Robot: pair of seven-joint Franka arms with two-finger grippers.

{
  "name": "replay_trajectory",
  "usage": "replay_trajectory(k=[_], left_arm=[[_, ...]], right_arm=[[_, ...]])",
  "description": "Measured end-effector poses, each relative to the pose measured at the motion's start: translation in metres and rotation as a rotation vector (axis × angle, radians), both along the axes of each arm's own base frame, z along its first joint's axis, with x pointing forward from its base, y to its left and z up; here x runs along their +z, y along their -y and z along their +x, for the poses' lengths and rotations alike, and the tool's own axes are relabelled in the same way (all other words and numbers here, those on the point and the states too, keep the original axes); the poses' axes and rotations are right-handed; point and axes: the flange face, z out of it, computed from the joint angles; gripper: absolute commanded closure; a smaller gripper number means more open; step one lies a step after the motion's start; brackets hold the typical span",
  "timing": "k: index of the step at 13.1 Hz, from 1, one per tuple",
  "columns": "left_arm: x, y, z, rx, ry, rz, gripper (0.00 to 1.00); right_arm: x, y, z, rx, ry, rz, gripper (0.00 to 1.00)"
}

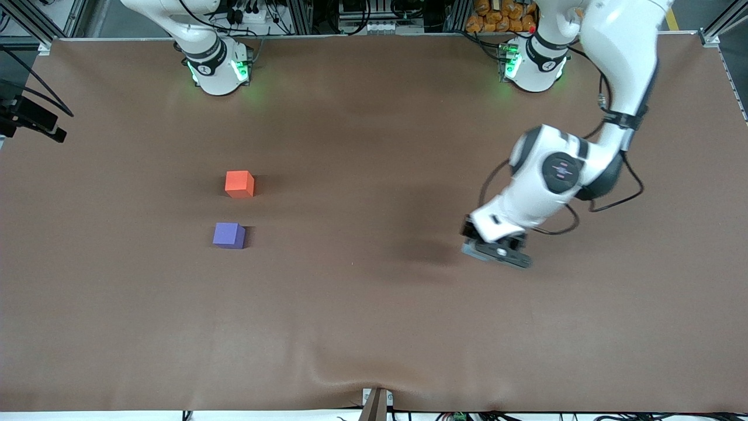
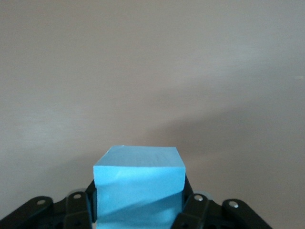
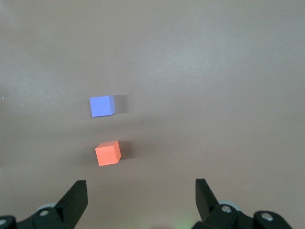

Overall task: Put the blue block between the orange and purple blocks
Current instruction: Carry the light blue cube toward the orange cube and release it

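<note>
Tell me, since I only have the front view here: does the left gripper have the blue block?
Observer: Yes. In the left wrist view the blue block sits between the left gripper's fingers.
Operator: And the right gripper? Only part of it shows for me.
Observer: The right gripper is open and holds nothing.
Operator: What is it over?
Observer: Bare table, with the orange block and purple block in its view.

My table (image 1: 374,304) is covered in brown cloth. On it lie the orange block (image 1: 239,184) and, nearer the front camera, the purple block (image 1: 229,235), apart.
</note>
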Motion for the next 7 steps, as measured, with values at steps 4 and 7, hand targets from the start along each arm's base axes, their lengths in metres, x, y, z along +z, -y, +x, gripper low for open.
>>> replay_trajectory(k=[4, 7], left_arm=[[0.008, 0.098, -0.029, -0.06, 0.004, -0.032, 0.96], [-0.019, 0.173, -0.052, -0.025, -0.029, -0.055, 0.95]], right_arm=[[0.0, 0.0, 0.0, 0.0, 0.0, 0.0, 0.0], [0.0, 0.0, 0.0, 0.0, 0.0, 0.0, 0.0]])
